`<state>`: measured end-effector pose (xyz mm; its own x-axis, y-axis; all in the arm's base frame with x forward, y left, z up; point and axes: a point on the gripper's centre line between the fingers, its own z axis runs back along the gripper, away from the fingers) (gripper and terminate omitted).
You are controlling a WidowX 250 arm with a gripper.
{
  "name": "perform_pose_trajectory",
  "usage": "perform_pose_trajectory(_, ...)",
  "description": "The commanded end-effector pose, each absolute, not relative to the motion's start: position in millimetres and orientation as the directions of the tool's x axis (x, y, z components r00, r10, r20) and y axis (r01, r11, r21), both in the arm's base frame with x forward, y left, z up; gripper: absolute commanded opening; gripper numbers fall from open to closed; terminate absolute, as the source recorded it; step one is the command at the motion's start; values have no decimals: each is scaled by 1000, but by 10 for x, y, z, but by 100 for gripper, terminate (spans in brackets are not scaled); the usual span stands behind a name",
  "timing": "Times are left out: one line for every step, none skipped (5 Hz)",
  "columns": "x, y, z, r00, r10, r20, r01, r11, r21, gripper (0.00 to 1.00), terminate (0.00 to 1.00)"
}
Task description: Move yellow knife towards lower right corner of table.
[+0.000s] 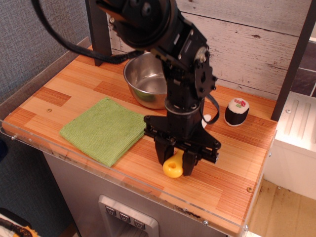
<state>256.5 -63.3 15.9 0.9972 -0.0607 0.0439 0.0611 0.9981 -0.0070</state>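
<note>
My gripper [176, 162] points straight down over the front middle of the wooden table [232, 163]. It is shut on the yellow knife [173, 167], whose rounded yellow handle hangs between the black fingers [161, 154], at or just above the planks. The whitish blade is hidden by the gripper body. The knife is left of the table's lower right corner [242, 217].
A green cloth [105, 129] lies at the front left. A steel bowl [145, 80] stands at the back behind the arm. A sushi-roll toy [237, 112] stands at the back right. A clear acrylic rim [123, 180] runs along the front edge.
</note>
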Motion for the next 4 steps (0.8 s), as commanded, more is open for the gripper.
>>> perform_pose_trajectory(2539, -687, 202, 995, -81, 51, 82, 997, -8, 100, 0)
perform_pose_trajectory(2523, -724, 253, 994, -101, 52, 102, 995, -8, 100, 0)
perform_pose_trajectory(2462, -705, 474, 985, -136, 109, 135, 991, 15, 100, 0)
perform_pose_trajectory(2397, -627, 696, 974, -139, 178, 135, 990, 38, 100, 0)
